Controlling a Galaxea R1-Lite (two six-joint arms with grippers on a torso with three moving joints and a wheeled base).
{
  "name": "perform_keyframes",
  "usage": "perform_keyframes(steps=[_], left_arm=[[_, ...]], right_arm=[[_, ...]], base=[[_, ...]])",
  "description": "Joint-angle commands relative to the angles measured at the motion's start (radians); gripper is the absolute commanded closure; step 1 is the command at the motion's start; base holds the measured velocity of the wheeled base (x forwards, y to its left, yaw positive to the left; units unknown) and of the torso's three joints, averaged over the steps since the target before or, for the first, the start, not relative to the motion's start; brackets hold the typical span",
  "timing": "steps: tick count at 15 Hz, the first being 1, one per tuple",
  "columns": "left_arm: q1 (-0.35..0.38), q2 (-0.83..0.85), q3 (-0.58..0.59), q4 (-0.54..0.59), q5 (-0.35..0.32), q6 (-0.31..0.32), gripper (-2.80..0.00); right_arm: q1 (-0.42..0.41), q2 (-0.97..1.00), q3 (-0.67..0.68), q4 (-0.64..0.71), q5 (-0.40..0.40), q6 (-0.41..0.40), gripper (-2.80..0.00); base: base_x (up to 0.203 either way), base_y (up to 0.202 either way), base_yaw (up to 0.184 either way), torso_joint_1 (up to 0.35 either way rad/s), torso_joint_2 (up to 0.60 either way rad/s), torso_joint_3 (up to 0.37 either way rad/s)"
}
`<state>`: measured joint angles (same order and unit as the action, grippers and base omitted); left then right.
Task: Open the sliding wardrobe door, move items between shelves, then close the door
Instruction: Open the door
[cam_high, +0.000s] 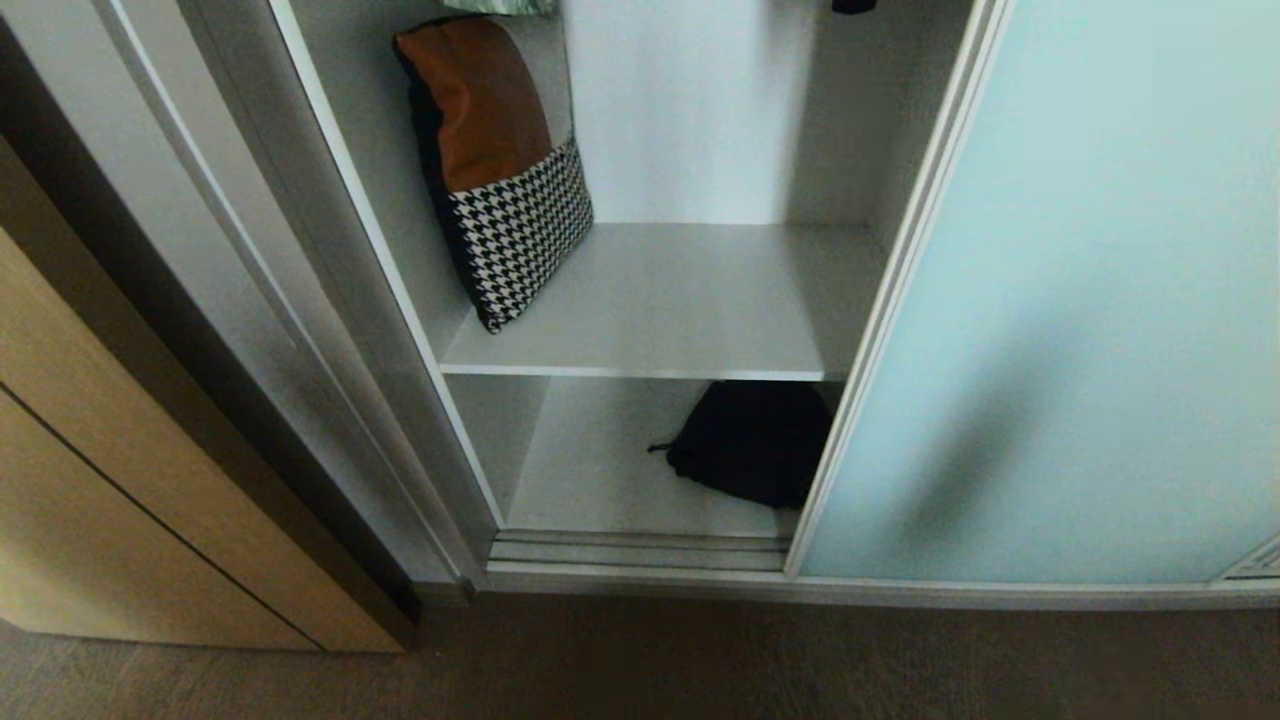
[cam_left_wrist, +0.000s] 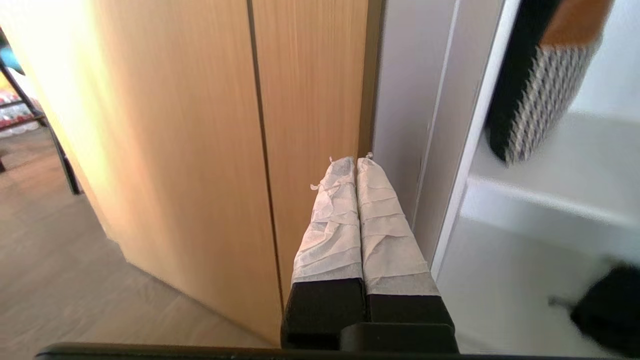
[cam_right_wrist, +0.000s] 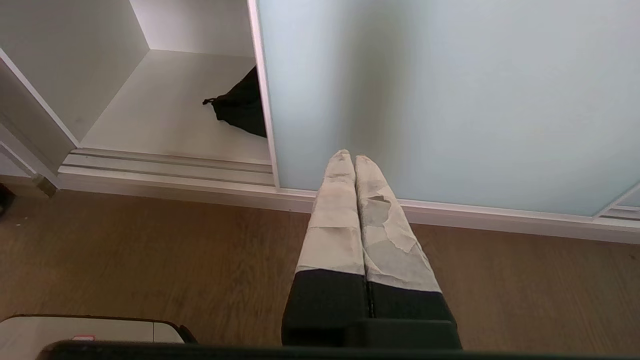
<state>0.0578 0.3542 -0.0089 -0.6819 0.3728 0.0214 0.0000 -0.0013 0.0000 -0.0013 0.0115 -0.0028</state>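
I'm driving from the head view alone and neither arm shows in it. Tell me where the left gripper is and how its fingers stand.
Observer: The left gripper is shut and empty, pointing at the light wood-grain door beside the wardrobe opening.
Operator: Now report the right gripper.
Observer: The right gripper is shut too, holding nothing, low in front of the sliding wardrobe door, above the wooden floor.
Operator: Confirm the black bag's position from down there.
Observer: In the right wrist view the black bag lies on the bottom board, partly hidden behind the sliding door's edge, its drawstring end pointing into the open side.
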Motion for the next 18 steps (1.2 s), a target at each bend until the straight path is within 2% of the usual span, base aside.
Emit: perform_keyframes(steps=[1, 4, 5, 9, 10, 13, 18], left_arm=[[0.011, -0.087, 0.008, 0.042, -0.133, -0.002, 0.0], [-0.009, -0.141, 0.008, 0.345, -0.378, 0.005, 0.0], [-0.019, -0.167, 0.009, 0.423, -0.423, 0.031, 0.0], [-0.029, -0.354, 0.002, 0.662, -0.426, 0.123, 0.0], [-0.03, -0.361, 0.004, 0.676, -0.42, 0.129, 0.0], [-0.033, -0.351, 0.007, 0.685, -0.399, 0.078, 0.0], [-0.033, -0.35, 0.008, 0.683, -0.396, 0.068, 0.0]], right_arm=[[0.0, 0.0, 0.0, 0.0, 0.001, 0.0, 0.0], [0.0, 0.0, 0.0, 0.0, 0.001, 0.0, 0.0], [0.0, 0.0, 0.0, 0.0, 0.001, 0.0, 0.0], [0.0, 0.0, 0.0, 0.0, 0.001, 0.0, 0.0], [0.0, 0.0, 0.0, 0.0, 0.001, 0.0, 0.0], [0.001, 0.0, 0.0, 0.0, 0.001, 0.0, 0.0], [0.001, 0.0, 0.001, 0.0, 0.001, 0.0, 0.0]], base=[[0.0, 0.0, 0.0, 0.0, 0.0, 0.0], [0.0, 0.0, 0.0, 0.0, 0.0, 0.0], [0.0, 0.0, 0.0, 0.0, 0.0, 0.0], [0.0, 0.0, 0.0, 0.0, 0.0, 0.0], [0.0, 0.0, 0.0, 0.0, 0.0, 0.0], [0.0, 0.0, 0.0, 0.0, 0.0, 0.0], [0.0, 0.0, 0.0, 0.0, 0.0, 0.0]])
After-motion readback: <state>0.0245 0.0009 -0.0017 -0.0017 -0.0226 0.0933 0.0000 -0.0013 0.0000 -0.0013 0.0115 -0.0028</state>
